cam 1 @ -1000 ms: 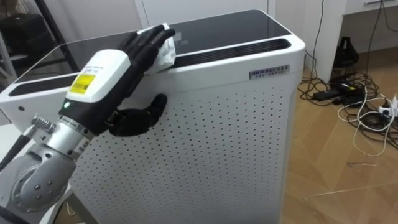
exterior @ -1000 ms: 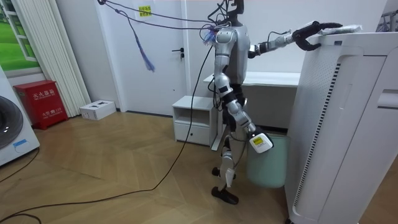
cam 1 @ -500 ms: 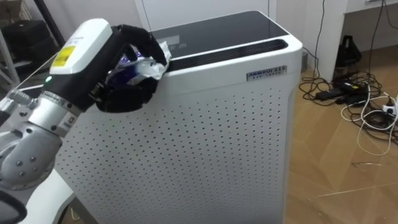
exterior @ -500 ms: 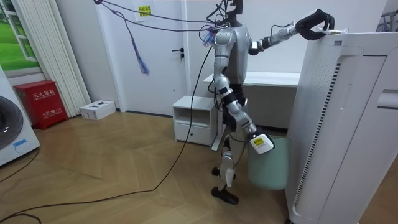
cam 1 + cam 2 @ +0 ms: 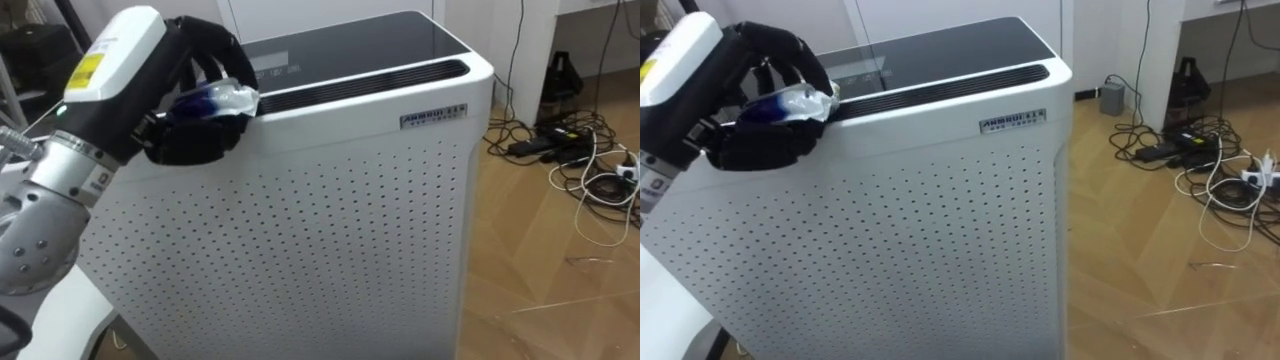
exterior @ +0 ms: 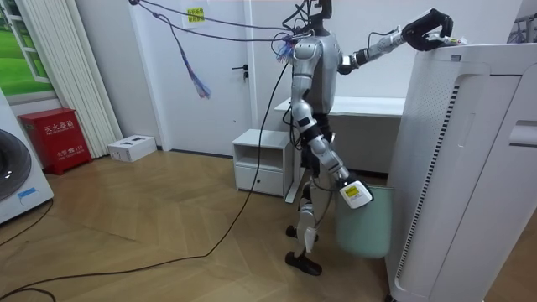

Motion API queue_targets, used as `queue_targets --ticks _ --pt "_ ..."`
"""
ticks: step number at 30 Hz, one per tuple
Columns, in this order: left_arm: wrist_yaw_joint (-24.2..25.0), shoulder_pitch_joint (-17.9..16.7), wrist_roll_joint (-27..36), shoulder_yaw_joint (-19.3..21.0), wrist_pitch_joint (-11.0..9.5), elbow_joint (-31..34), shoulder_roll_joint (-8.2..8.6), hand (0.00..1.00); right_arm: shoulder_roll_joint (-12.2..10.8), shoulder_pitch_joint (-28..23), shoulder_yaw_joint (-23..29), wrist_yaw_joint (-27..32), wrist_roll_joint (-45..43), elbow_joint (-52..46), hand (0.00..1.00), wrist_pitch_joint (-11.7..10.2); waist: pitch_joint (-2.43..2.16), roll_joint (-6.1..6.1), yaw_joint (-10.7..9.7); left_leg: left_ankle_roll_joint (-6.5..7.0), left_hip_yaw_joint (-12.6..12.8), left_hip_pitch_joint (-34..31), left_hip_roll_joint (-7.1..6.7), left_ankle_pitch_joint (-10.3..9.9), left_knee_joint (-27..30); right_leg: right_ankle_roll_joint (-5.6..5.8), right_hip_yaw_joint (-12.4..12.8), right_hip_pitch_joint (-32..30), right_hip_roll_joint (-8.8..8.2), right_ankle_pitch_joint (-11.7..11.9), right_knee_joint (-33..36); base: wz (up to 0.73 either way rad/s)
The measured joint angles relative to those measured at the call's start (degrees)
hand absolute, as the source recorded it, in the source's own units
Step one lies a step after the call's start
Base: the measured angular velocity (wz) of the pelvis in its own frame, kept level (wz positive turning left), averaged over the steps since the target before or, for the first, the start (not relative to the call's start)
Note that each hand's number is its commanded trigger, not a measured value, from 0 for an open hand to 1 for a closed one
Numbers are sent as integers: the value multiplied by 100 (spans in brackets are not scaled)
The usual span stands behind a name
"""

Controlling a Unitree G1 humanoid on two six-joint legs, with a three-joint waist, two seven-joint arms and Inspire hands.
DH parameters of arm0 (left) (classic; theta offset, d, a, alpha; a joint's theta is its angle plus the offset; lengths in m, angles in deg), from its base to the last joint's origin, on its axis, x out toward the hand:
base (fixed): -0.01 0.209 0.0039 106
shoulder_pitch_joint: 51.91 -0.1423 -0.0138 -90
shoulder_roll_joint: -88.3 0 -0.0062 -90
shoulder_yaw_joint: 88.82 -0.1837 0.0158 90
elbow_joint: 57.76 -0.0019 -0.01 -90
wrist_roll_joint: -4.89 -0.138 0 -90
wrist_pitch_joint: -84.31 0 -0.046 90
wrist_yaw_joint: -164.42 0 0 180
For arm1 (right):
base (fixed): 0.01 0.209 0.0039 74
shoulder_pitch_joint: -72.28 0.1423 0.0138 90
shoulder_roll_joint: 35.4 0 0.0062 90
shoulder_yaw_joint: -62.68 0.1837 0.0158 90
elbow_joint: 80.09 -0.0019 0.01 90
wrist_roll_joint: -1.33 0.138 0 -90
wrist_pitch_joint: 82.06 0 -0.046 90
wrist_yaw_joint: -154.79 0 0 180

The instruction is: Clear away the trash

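The left hand curls its fingers round a crumpled plastic wrapper above the air purifier, at its left top edge. The slick plastic could slip from this partial hold and fall.

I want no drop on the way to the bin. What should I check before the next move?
1. Grip: the left hand is curled round the crumpled wrapper: ok.
2. Clearance: in the room view the hand is above the top of the white air purifier: ok.
3. Wrapper held whole: part of it is hidden inside the hand: cannot tell.
4. Target in place: the green bin stands on the floor by the robot's legs, next to the purifier: ok.
5. Bin mouth free: the right hand hangs in front of its rim: cannot tell.
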Motion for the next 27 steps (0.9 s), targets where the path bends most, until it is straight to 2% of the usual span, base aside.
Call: queue_targets --ticks 3,6,10,12,14,17,19,22,24,25,27 --pt "1 -12 504 49 152 95 1 100 0 -1 -53 17 63 -348 100 92 38 -59 -29 -2 -23 -37 1 1 9 -10 -4 -34 -14 -8 20 -1" --pt "5 -13 1070 -4 219 258 2 100 67 -1 -153 30 213 -693 100 106 48 -114 -56 -1 -78 -127 -7 2 31 -8 -34 -79 -15 -7 1 10" --pt "13 -109 1730 -37 212 442 11 100 149 47 -358 67 420 -795 100 107 18 -136 -10 -1 -85 -128 -2 2 25 -7 -78 -47 -17 -6 -60 5" --pt "47 -142 2041 -49 215 559 83 100 163 125 -445 86 422 -796 100 108 -6 -111 -20 -1 -105 -125 0 2 26 -5 -157 -27 -45 -5 -71 14" --pt "106 -178 2229 -77 172 642 125 100 165 149 -500 74 422 -795 100 108 -7 -114 -22 -1 -113 -120 0 2 24 -5 -179 11 -49 -5 -101 12" --pt "146 -196 2401 -146 129 696 205 100 165 151 -512 65 422 -796 100 108 -52 -119 -25 -1 -93 -123 1 2 19 -4 -264 24 -67 -4 -101 11" --pt "172 -218 2726 -228 130 836 226 100 169 161 -548 76 523 -796 100 117 -59 -135 -19 -1 -66 -125 2 2 1 -4 -277 24 -72 -4 -100 10" --pt "249 -269 3391 -551 11 1147 229 100 190 189 -801 120 623 -796 100 121 -64 -196 -13 -1 -64 -129 3 2 -8 -3 -305 25 -77 -4 -101 4" --pt "496 -292 3765 -832 -18 1321 220 100 213 227 -954 104 645 -796 100 121 -60 -212 -8 -1 -59 -143 3 2 -8 1 -308 30 -82 -1 -100 0" --pt "784 -412 3928 -1154 12 1376 202 100 213 254 -1005 72 643 -797 100 121 -59 -203 -12 0 -40 -150 1 2 -7 3 -305 24 -86 0 -101 -5" --pt "1389 -673 3919 -1741 220 1415 152 100 211 287 -1157 62 645 -811 100 121 -60 -200 -17 0 30 -220 4 2 34 3 -301 -22 -85 0 -108 -6"
